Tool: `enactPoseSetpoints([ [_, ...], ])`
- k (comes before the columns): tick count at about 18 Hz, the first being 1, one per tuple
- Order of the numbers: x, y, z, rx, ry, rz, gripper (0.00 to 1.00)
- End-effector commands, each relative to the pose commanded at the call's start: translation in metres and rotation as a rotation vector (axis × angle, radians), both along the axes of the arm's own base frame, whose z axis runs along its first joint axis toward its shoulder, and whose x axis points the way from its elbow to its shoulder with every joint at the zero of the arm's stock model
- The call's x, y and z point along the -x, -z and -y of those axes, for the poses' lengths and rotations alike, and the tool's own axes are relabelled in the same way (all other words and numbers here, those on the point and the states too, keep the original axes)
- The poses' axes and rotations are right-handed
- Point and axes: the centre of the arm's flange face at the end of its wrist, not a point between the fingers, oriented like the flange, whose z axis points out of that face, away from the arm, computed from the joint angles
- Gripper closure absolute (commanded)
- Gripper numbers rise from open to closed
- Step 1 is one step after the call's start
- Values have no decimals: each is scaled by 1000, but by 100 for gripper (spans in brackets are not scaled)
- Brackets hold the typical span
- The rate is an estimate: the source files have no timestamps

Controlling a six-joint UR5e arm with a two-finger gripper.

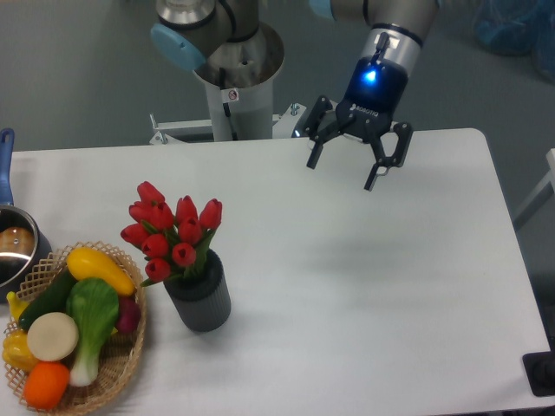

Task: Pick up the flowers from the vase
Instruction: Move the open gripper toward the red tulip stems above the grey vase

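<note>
A bunch of red tulips, the flowers (172,230), stands upright in the vase (201,301), a dark grey ribbed cylinder on the left half of the white table (364,286). My gripper (341,173) hangs open above the table's far middle, well to the right of and beyond the flowers, tilted, with nothing between its fingers.
A wicker basket (121,360) of vegetables sits at the front left, close beside the vase. A metal pot with a blue handle (10,238) is at the left edge. The robot's base column (238,82) rises behind the table's far edge.
</note>
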Motion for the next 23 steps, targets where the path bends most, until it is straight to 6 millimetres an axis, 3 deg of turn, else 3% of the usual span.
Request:
enactPoseSetpoints([
  [5,4,14,-8,-34,36,12,0],
  [9,-5,42,-21,-39,114,-24,0],
  [12,-11,47,-23,-89,144,-30,0],
  [16,-22,72,-49,-113,215,7,0],
  [23,-40,90,-74,-107,285,23,0],
])
